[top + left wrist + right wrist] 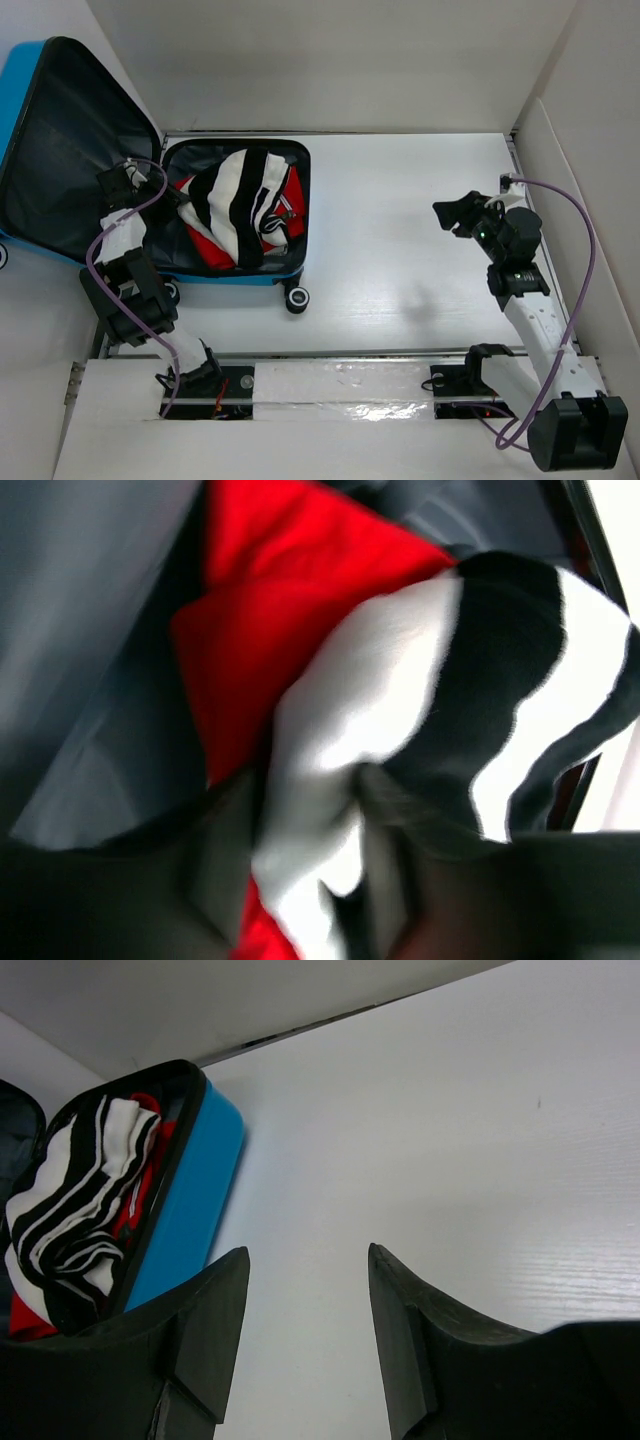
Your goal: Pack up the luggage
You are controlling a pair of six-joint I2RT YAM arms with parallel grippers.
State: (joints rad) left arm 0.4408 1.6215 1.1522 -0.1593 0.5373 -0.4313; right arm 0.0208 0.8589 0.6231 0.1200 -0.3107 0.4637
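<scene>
Luggage (70,160), open. Striped top (240,200) over red cloth (205,245), at left gripper (300,865) tips; grip impossible to tell. Right gripper (308,1255): spread, luggage ahead-left.

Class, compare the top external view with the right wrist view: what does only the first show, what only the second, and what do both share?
Only top external: the left gripper and a wheel.
Only right wrist: the right gripper close up, its fingers apart with nothing between them.
Both: the luggage, the striped garment lying on the red garment inside it, and the white table.
</scene>
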